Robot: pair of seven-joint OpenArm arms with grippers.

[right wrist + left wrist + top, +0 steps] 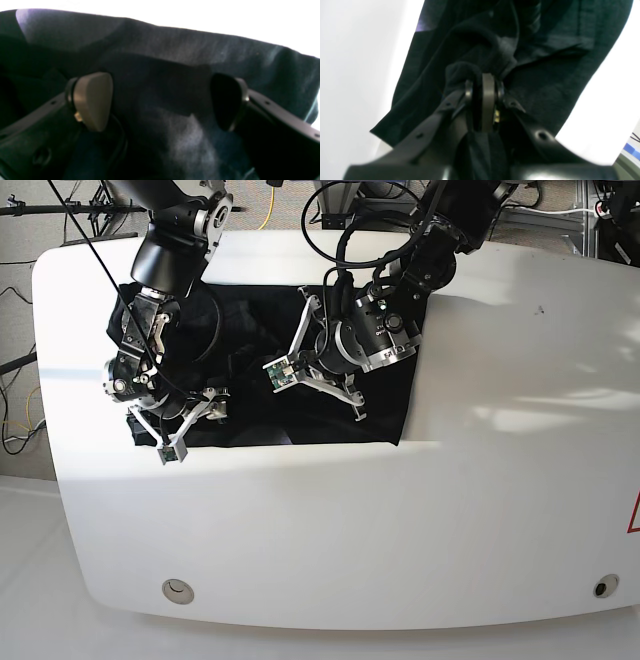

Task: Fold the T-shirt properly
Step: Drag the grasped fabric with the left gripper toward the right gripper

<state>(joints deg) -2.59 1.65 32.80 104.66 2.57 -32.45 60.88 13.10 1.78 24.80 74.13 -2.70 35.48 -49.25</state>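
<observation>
Left wrist view shows the left gripper [483, 87] pinched shut on a bunched fold of the T-shirt [545, 82], which lies on the table [480, 500], while the right gripper [161, 100] hangs spread apart over cloth, probably mid-fold, needing its own hold next; no writing is readable.

**Two dark arms with grey-padded grippers**

Both arms are showing black casings with silvery metal joints near the wrists. Black cables [345, 225] are looping from the far edge down along the arms. A small green circuit board [277, 372] is sitting at the wrist of the left arm [400, 280], and another at the right arm [165, 265]. The left gripper [483, 87] is showing black fingers with small screw holes and a grey-brown pad on a round black mount. The right gripper [160, 100] is wearing rounded, triangular pads [93, 100], one pale grey-brown, the other lying in shadow.
</observation>
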